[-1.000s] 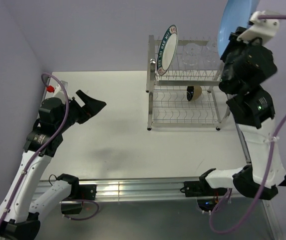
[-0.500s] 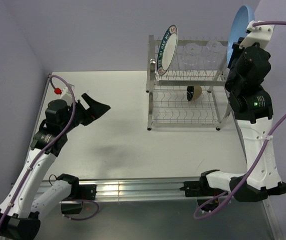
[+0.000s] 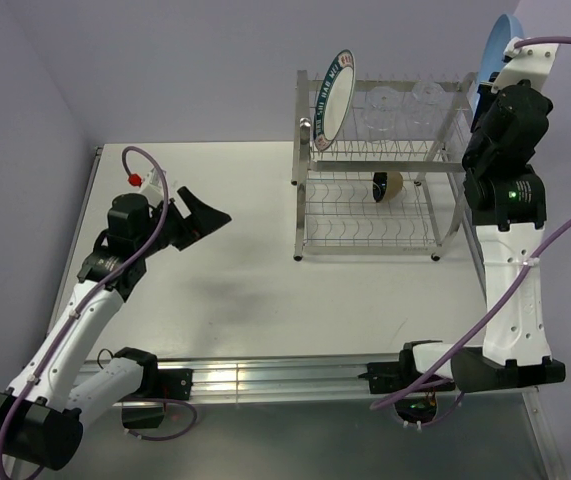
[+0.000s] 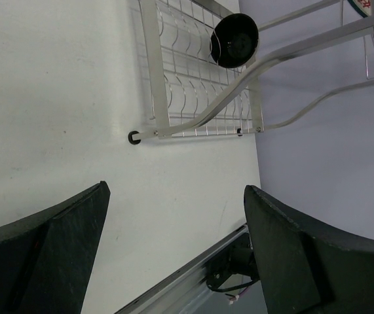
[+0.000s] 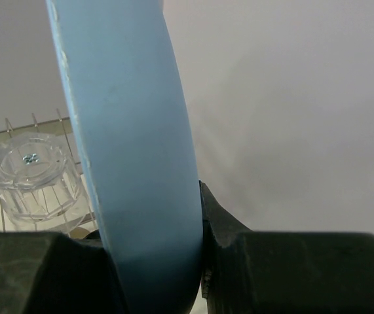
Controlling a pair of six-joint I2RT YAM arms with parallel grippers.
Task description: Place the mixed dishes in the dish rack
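Right gripper (image 3: 493,88) clamps the light-blue plate (image 3: 499,34) upright, left gripper (image 4: 173,243) gapes empty; I'd ease it edge-first into a dish rack (image 3: 369,152) slot.

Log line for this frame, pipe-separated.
right tool shut on light-blue plate, aloft right of dish rack | left tool open, empty | racked: white plate, two glasses top; black bowl lower
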